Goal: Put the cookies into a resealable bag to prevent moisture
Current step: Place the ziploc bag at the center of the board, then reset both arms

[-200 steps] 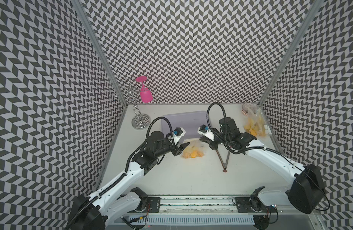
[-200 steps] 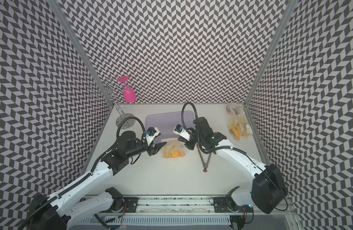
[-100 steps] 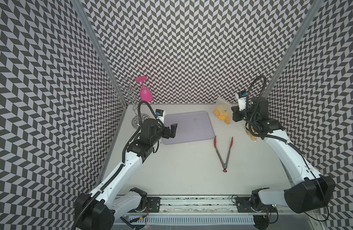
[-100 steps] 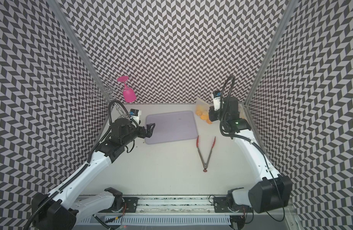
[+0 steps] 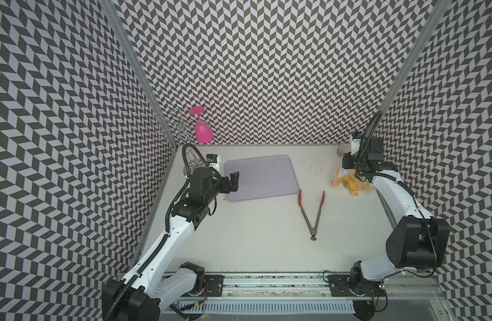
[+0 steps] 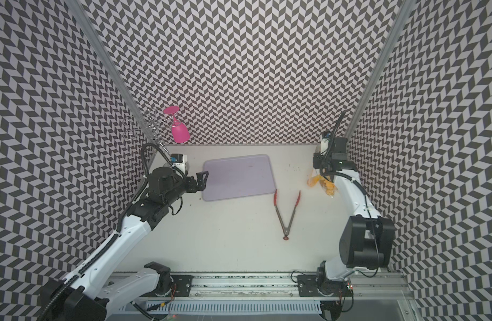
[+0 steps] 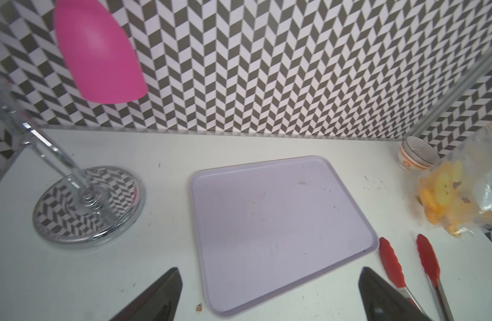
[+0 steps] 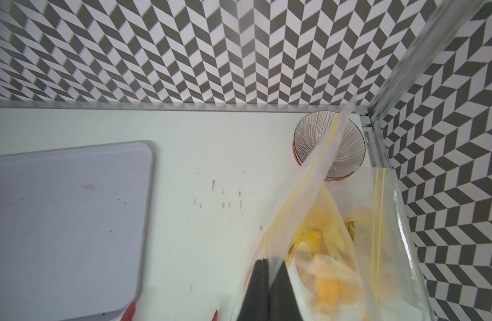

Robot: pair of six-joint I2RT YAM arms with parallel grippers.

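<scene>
A clear resealable bag [image 5: 363, 189] [image 6: 311, 178] [image 8: 303, 194] with the yellow-orange cookies [image 5: 347, 182] [image 8: 325, 289] inside hangs from my right gripper [image 5: 350, 169] [image 8: 270, 261] at the back right of the table. Its jaws are shut on the bag's top edge, and the bag's lower end reaches the table. From the left wrist the bag [image 7: 461, 200] shows far off. My left gripper [image 5: 232, 182] [image 6: 201, 180] [image 7: 270, 271] is open and holds nothing, hovering at the left edge of the lilac tray [image 5: 261, 178].
The bare lilac tray [image 6: 239, 178] [image 7: 267, 222] [image 8: 58, 208] lies mid-table. Red-tipped tongs [image 5: 300, 198] [image 6: 276, 198] [image 7: 392, 264] lie splayed to its right. A striped bowl [image 8: 328, 144] [image 7: 415, 155] stands in the back right corner. Another clear zip bag [image 8: 386, 222] lies by the right wall. A pink glass [image 5: 203, 133] hangs on a chrome rack [image 7: 89, 205].
My left gripper let go of the bag at mid-table, opened wide and drew back to the tray's left edge. My right gripper carried the bag to the back right.
</scene>
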